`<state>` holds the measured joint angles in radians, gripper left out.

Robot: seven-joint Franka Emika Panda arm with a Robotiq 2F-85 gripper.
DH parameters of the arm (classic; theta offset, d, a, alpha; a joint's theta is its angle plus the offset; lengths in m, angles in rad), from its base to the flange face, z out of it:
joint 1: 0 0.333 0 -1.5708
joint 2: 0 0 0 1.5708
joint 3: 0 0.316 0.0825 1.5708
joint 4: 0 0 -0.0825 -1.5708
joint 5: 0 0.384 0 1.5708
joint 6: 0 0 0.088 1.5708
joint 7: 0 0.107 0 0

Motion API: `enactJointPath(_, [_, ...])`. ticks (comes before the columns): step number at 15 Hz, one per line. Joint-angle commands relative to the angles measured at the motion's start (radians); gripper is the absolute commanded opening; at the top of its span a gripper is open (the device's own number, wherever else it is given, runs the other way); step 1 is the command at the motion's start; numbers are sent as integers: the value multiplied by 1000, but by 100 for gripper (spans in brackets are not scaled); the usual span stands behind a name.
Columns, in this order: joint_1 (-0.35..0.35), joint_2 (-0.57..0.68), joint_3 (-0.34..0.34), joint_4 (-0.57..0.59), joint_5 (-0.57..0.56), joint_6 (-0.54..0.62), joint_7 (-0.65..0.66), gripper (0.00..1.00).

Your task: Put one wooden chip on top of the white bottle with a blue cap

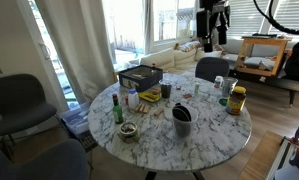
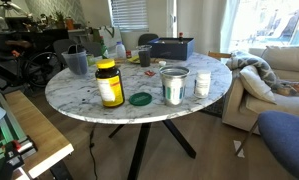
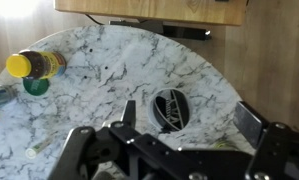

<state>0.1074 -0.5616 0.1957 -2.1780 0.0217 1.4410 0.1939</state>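
My gripper [image 1: 211, 22] hangs high above the far side of the round marble table [image 1: 204, 140], open and empty. In the wrist view its two fingers [image 3: 192, 122] are spread wide, looking down on a dark cup [image 3: 171, 108] far below. A white bottle [image 2: 202, 83] stands next to a tin can [image 2: 174, 85]; I cannot tell its cap colour. Small brownish pieces [image 1: 186, 96] lie near the table's middle, too small to identify as wooden chips.
A yellow-lidded jar [image 2: 109, 83] [image 3: 34, 65] and a green lid [image 2: 140, 99] sit near one table edge. A dark box [image 2: 172, 47], a green bottle [image 1: 116, 108], a bowl [image 1: 129, 131] and a dark cup [image 1: 181, 120] also stand on the table. Chairs surround it.
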Motion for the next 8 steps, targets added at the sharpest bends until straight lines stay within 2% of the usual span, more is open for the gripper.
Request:
enactJointPath(1, [-86,-44,-94,-79,-47,97,26,100])
enactJointPath(3, [-131,-23,-148,-77,-40,136,29,100])
enactJointPath(4, [-105,-17,-117,-51,-44,100,3,100])
enactJointPath(6, [-120,-11,-138,-51,-44,105,-12,100])
enactJointPath(8, [-113,-11,-124,-50,-44,105,-9,100])
